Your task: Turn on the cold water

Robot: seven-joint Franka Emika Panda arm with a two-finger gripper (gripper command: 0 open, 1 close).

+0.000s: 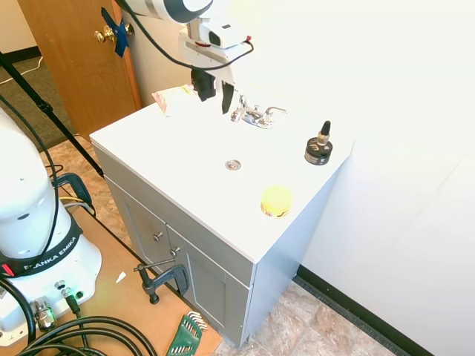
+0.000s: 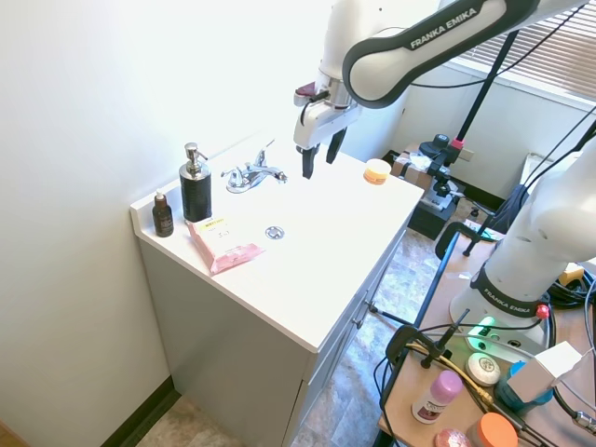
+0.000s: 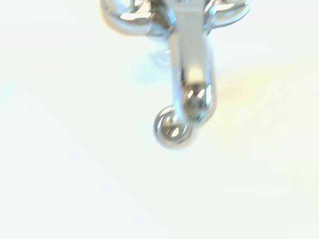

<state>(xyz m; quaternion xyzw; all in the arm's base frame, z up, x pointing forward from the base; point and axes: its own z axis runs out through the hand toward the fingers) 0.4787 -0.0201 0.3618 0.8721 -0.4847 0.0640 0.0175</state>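
The small chrome faucet (image 1: 252, 116) stands at the back of the white vanity top (image 1: 171, 152), and no water runs from it. Its right-hand lever (image 1: 276, 111), the cold one, points outward to the right. My gripper (image 1: 214, 102) hangs open and empty in the air just left of the faucet in the first exterior view, apart from both levers. In the second exterior view the gripper (image 2: 317, 166) hovers just right of the faucet (image 2: 253, 174). The wrist view looks straight down on the blurred spout (image 3: 192, 59), with the levers cut off at the picture's edge.
A black dropper bottle (image 1: 318, 148) stands right of the faucet, a yellow round object (image 1: 276, 200) near the front edge, the drain (image 1: 233, 164) in the middle. A black soap dispenser (image 2: 196, 186), small brown bottle (image 2: 163, 214) and pink packet (image 2: 223, 247) occupy the other end. The wall is close behind.
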